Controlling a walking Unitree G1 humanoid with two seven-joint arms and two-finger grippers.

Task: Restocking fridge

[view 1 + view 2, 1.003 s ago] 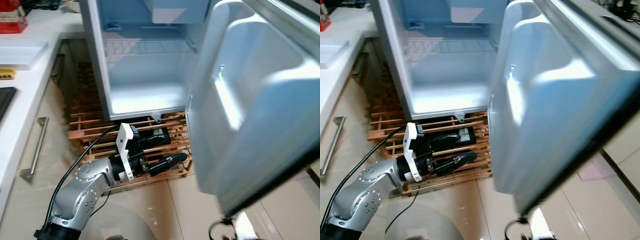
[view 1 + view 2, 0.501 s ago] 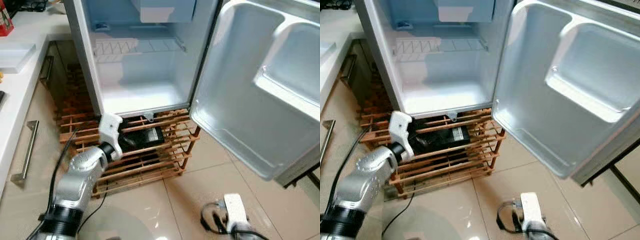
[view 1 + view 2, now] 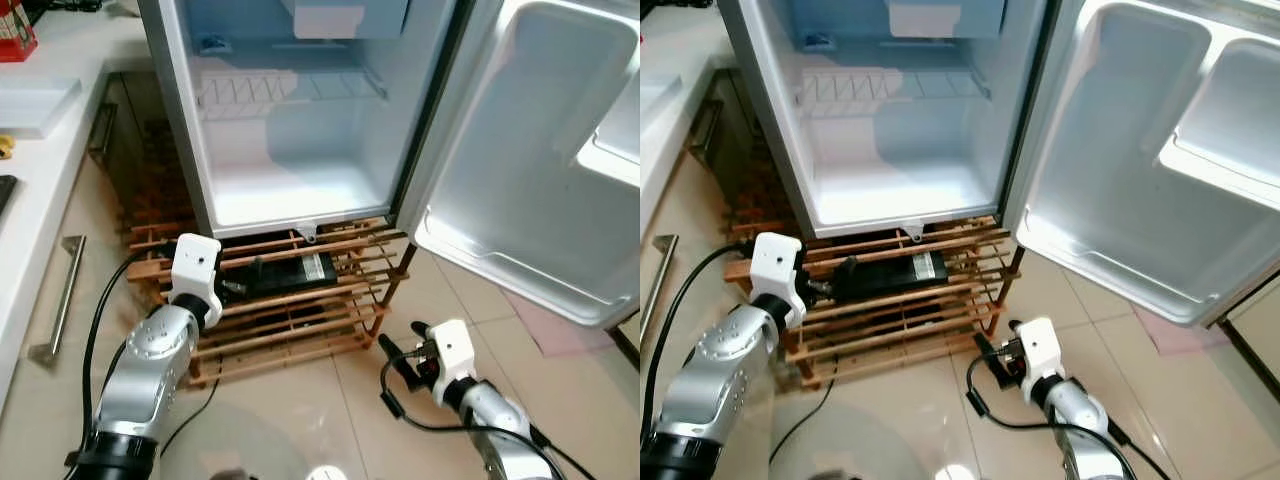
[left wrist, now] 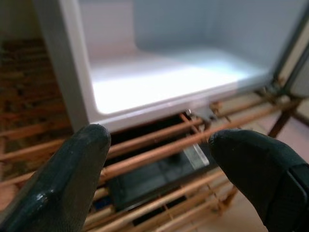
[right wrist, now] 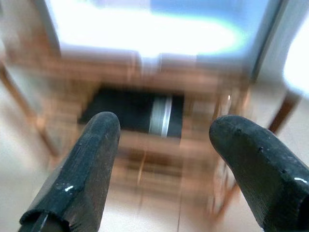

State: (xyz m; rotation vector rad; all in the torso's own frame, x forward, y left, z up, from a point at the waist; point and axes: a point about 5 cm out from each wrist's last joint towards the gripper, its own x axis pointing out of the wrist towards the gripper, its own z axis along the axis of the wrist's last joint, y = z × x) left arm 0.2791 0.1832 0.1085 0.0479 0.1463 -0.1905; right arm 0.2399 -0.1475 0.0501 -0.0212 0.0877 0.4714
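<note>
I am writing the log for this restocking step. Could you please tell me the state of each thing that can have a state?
Fridge: open, nothing on its floor or wire shelf.
Fridge door: swung wide, its shelves bare.
Left pincer: open, holding nothing, facing the wooden rack.
Right pincer: open, holding nothing, well above the floor.

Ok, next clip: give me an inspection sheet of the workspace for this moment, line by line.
Surface: glossy tiled floor.
Job's things: fridge open, interior bare, wire shelf inside; door swung wide.
Clutter: black device in the wooden rack under the fridge.
Grippers: left gripper open, near the rack; right gripper open, well above the floor.
Cables: black cable along left arm; another at right wrist.
Surroundings: white counter, cabinet handle.
</note>
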